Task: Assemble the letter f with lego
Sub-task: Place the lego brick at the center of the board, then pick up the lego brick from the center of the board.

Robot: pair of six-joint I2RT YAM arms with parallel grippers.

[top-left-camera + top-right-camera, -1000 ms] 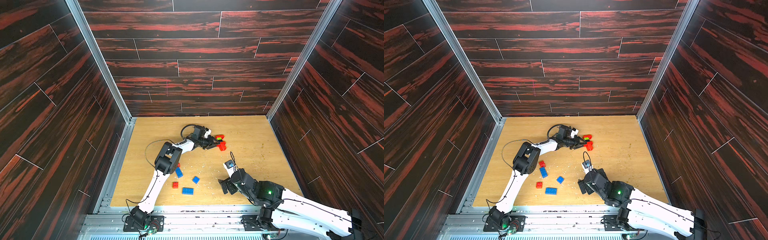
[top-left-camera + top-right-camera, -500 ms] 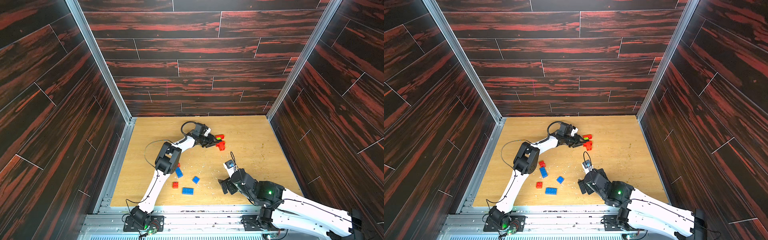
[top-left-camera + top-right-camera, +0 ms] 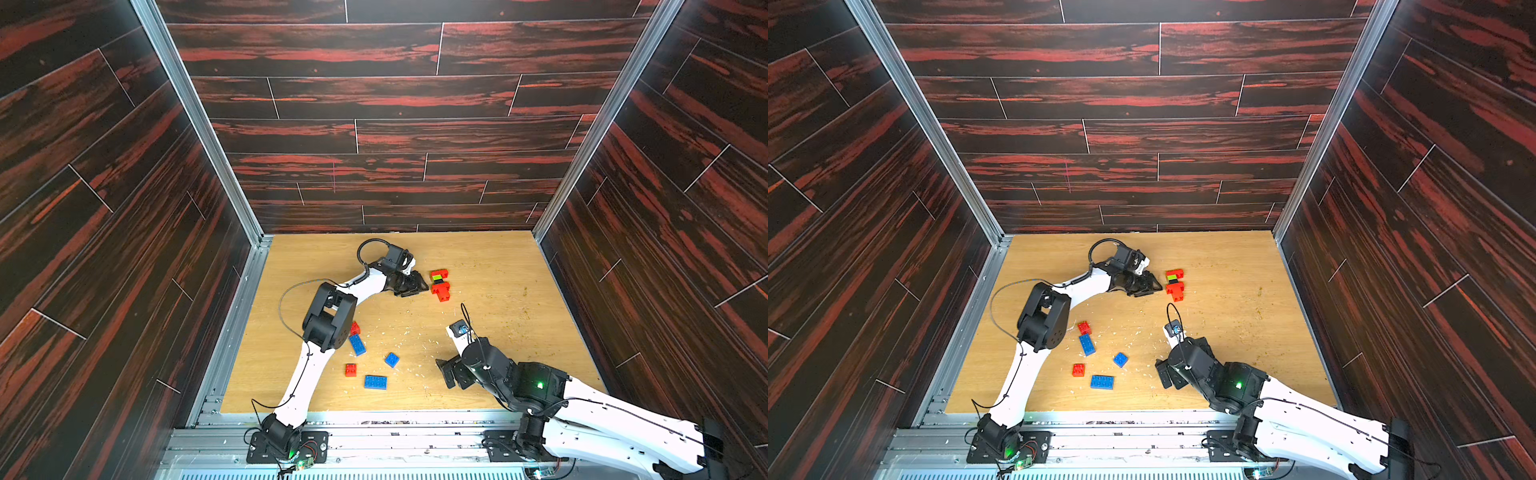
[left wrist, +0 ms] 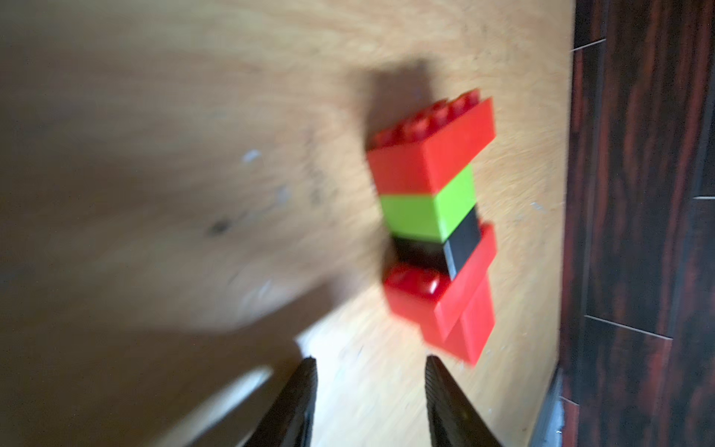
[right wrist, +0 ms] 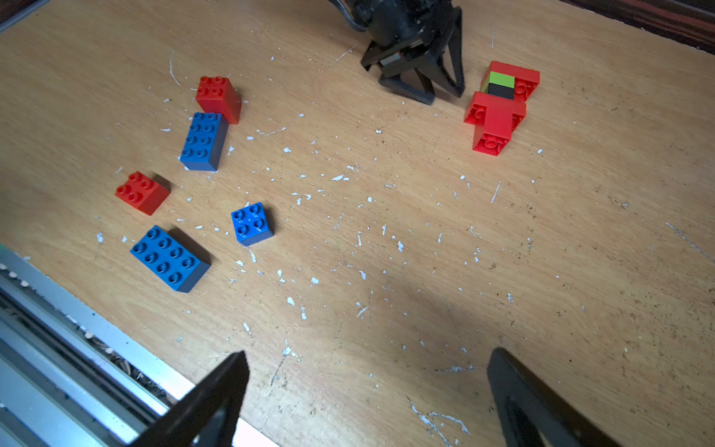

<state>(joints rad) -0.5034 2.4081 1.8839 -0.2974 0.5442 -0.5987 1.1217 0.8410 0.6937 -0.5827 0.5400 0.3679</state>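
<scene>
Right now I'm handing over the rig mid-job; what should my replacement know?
Left gripper: open, empty, beside the built piece, not touching.
Right gripper: open, empty, over bare table near the front.
Done: red, green and black bricks joined, lying toward the back.
Loose: three blue bricks, two red bricks, toward the front.
Left: check the f shape, add bricks if needed.

The white-and-black left arm (image 3: 309, 374) rose from its base, bent at a black elbow joint and stretched forward and to the right, held low. Its black two-fingered left gripper (image 3: 420, 286) pointed rightward, its jaws a narrow gap apart and holding nothing. The white-and-black right arm (image 3: 602, 415) lay folded near its base. Its black right gripper (image 5: 365, 360) pointed left with its jaws spread wide, empty.
</scene>
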